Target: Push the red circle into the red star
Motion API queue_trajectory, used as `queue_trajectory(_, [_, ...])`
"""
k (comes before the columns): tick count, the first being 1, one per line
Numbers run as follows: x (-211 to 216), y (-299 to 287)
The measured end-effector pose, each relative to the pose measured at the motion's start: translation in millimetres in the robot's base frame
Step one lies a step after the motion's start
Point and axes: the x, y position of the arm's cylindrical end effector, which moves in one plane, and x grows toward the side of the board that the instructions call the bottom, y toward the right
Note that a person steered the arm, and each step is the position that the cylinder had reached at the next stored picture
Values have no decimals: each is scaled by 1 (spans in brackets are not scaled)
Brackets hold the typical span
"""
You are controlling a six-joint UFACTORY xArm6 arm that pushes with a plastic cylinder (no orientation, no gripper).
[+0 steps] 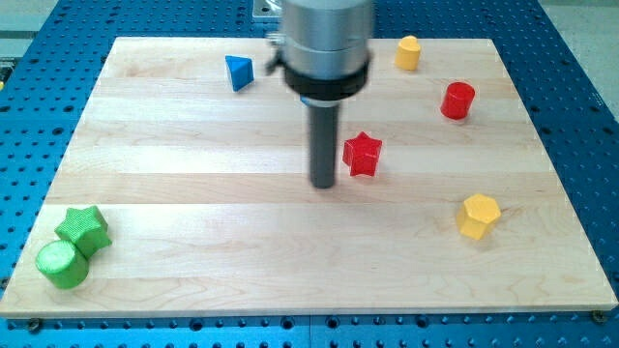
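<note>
Blocks number eight: two red, two yellow, two green, two blue; no jaws visible.

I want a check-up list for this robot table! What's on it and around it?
Surface: pale wooden board, flat.
Job's things: red circle at the view's upper right; red star mid-board, apart from it.
Clutter: blue triangle; blue block mostly hidden behind my arm; yellow block at the top; yellow hexagon; green star touching green circle.
Hand: none; my tip sits just left of the red star.
Cables: nothing seen.
Surroundings: blue perforated base.
</note>
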Motion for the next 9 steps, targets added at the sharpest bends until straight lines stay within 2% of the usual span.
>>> queue_trajectory(1, [-29,42])
queue_trajectory(2, [-36,119])
queue_trajectory(3, [-38,108])
queue_trajectory(4, [-94,65])
queue_trajectory(5, [-144,103])
queue_trajectory(6, [-134,139])
queue_trajectory(7, [-130,136])
queue_trajectory(8, [-151,181])
queue_trajectory(9, [-136,181])
